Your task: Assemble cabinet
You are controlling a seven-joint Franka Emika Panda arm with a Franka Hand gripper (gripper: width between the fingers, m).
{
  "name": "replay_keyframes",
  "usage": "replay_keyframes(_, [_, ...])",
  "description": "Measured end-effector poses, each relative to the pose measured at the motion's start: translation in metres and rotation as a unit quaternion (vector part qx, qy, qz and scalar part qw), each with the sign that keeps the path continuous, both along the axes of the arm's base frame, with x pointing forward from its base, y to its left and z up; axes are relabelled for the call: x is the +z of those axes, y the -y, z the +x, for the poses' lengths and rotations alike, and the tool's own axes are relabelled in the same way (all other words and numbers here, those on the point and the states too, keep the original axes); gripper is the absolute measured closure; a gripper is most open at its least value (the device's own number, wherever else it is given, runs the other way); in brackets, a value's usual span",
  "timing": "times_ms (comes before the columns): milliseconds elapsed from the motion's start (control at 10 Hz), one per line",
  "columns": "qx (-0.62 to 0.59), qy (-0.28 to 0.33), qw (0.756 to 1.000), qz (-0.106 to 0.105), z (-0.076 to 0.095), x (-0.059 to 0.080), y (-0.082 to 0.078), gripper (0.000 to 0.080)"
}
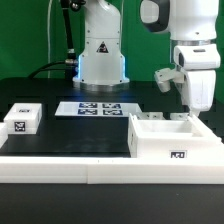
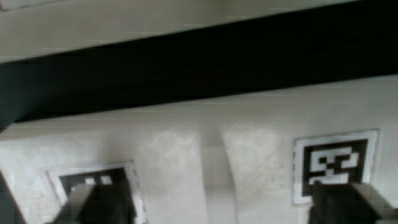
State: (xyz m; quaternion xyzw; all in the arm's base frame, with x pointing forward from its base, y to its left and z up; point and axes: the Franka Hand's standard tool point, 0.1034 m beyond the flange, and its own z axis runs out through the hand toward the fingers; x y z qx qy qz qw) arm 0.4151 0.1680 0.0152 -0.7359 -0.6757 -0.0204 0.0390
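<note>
**Hand hangs open behind the box**

The box [image 1: 170,146] stands on the black desk [image 1: 60,135] with its open side up. A tag [image 1: 180,155] marks its front wall. Inside, only white walls and a raised white edge at the far corner show. Whether any loose part lies in it cannot be told.

The hand [image 1: 192,113] is just behind the box, at its end toward the exterior view's right, with the fingertips down low behind the rim. In the wrist view the fingers [image 2: 98,205] stand wide apart with a raised white ridge between them. A separate white part with two tags lies beneath them, and a dark band of desk lies past it.

A small block [image 1: 22,119] with tags on its top and front sits well apart from the box, toward the exterior view's left. The marker board [image 1: 88,107] lies flat behind the box, between box and block. The robot base [image 1: 102,60] stands farther back still. A long white rail [image 1: 60,170] runs in front of the box along the desk edge. Nothing stands between the hand and the box.
</note>
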Motion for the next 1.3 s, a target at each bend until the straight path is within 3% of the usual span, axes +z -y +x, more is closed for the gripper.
replay_keyframes(100, [0.000, 0.000, 1.000, 0.000, 0.000, 0.000, 0.000, 0.0403])
replay_keyframes(200, [-0.001, -0.001, 1.000, 0.000, 0.000, -0.001, 0.001, 0.0587])
replay_keyframes(300, [-0.001, -0.001, 1.000, 0.000, 0.000, -0.001, 0.001, 0.0587])
replay_keyframes(400, [-0.001, -0.001, 1.000, 0.000, 0.000, -0.001, 0.001, 0.0715])
replay_keyframes(1000, [-0.002, 0.000, 1.000, 0.000, 0.000, 0.000, 0.001, 0.0732])
replay_keyframes(1300, [-0.014, 0.012, 1.000, -0.015, 0.003, 0.035, 0.012, 0.0732])
